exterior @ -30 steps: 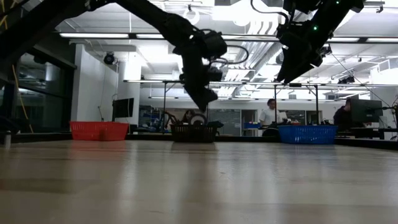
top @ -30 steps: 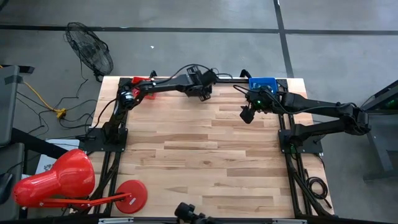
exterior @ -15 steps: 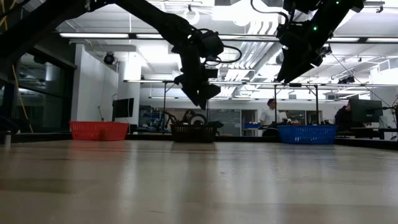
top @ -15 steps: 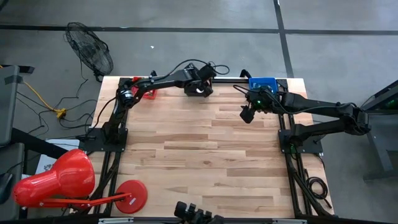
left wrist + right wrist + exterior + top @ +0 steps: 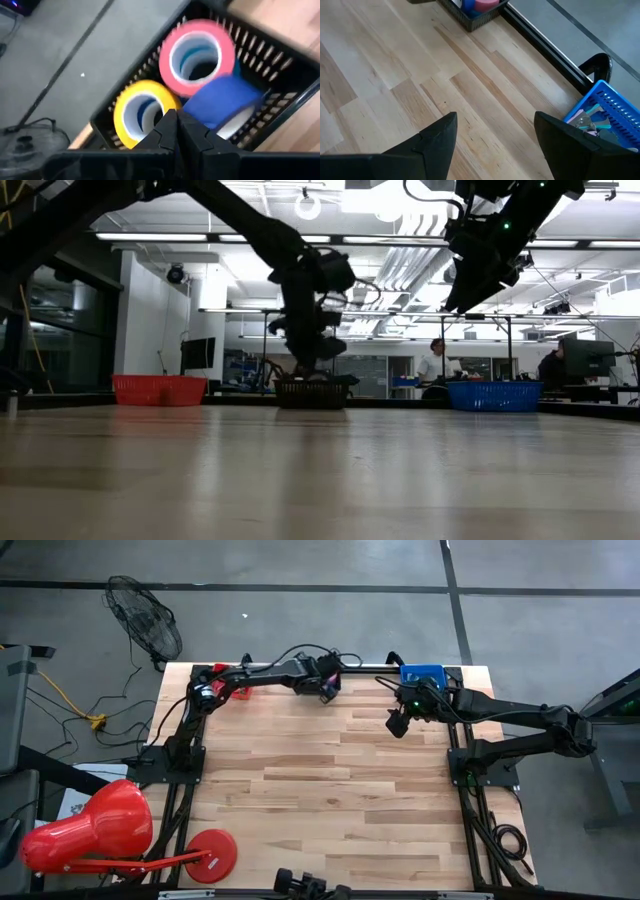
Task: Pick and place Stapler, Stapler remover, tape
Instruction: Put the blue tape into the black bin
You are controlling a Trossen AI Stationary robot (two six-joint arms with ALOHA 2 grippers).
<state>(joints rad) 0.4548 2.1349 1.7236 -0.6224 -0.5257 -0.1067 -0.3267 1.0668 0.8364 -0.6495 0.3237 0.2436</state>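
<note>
A black basket (image 5: 280,75) at the table's far edge holds the tape: a pink roll (image 5: 197,55), a yellow roll (image 5: 125,107) and a blue roll (image 5: 222,97). My left gripper (image 5: 176,117) is shut and points down into the basket, its tips between the yellow and blue rolls. In the low view it (image 5: 312,365) hangs just over the basket (image 5: 312,392). My right gripper (image 5: 397,724) waits open above the table near the blue bin (image 5: 422,673). The stapler and the stapler remover cannot be made out. My left gripper's shut fingertips (image 5: 170,114) stand at the inner edge of the yellow roll, beside the blue roll, coming from above. Whether they touch either roll I cannot tell. Nothing shows between the fingers.
A red bin (image 5: 228,676) stands at the far left. The blue bin (image 5: 607,110) at the far right holds small mixed items. A red lamp (image 5: 90,830) and its disc base (image 5: 210,855) sit at the near left corner. Bare wood (image 5: 320,790) fills the middle. People sit in the room behind.
My left gripper has gone down toward the black basket, and its wrist has turned on the way.
</note>
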